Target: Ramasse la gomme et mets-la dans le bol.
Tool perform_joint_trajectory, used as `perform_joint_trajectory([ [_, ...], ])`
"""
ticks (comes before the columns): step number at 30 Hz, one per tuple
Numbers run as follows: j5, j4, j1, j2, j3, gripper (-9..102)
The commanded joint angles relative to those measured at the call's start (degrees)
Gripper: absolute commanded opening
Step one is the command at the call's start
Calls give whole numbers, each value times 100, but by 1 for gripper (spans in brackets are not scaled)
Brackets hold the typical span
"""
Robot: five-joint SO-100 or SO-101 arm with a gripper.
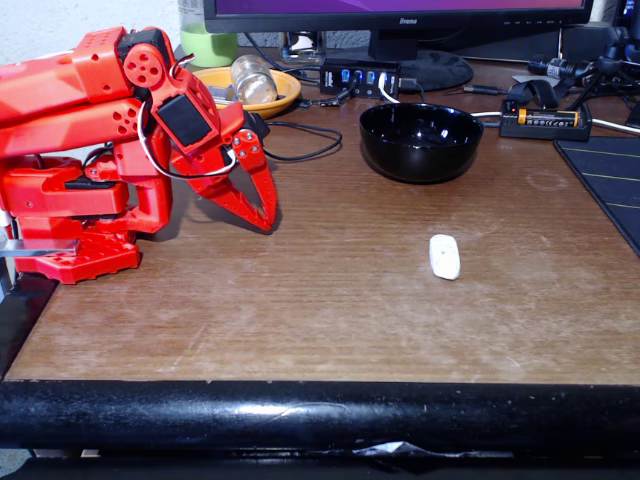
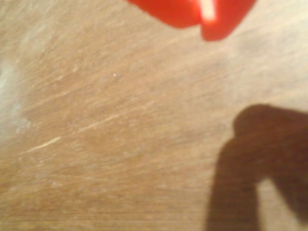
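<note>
Surface: a brown wood-grain table (image 1: 330, 300), scuffed and scratched, is seen in the fixed view; its near edge is bordered by a thick black padded rail (image 1: 320, 415).
Room: along the far edge a monitor base (image 1: 425, 65), a black USB hub (image 1: 360, 78), cables and a black battery holder with an orange cell (image 1: 545, 120) are lined up; a dark mat (image 1: 610, 180) is laid at the right edge.
Arm: the red arm (image 1: 90, 150) is folded at the left edge of the table, its base resting on the surface.
Gripper: the gripper (image 1: 268, 222) is pointed down with its tips close to the tabletop; the fingers are seen drawn together, with nothing between them.
Gomme: the white eraser (image 1: 444, 256) is lying flat right of the table's middle, well apart from the gripper and nearer the front than the bowl.
Bol: the glossy black bowl (image 1: 421, 140) is set upright toward the far edge, beyond the eraser.
Dish: an orange-yellow dish (image 1: 255, 92) is placed at the far left, with a clear glass jar (image 1: 254, 78) lying in it.
Wrist view: blurred wood grain is shown, with red finger parts (image 2: 192, 12) cut off at the top edge and a dark shadow (image 2: 255, 168) at the lower right.
Hard to make out: the monitor is cut off by the top edge, and the green object (image 1: 208, 40) behind the arm is partly hidden.
</note>
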Motion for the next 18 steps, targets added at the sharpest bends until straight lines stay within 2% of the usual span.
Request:
perform_joint_trajectory([
  [1, 0, -123, -26, -9, 185, -6],
  [14, -53, -167, 35, -97, -70, -6],
  [18, -264, -703, -88, -1125, -545, -6],
])
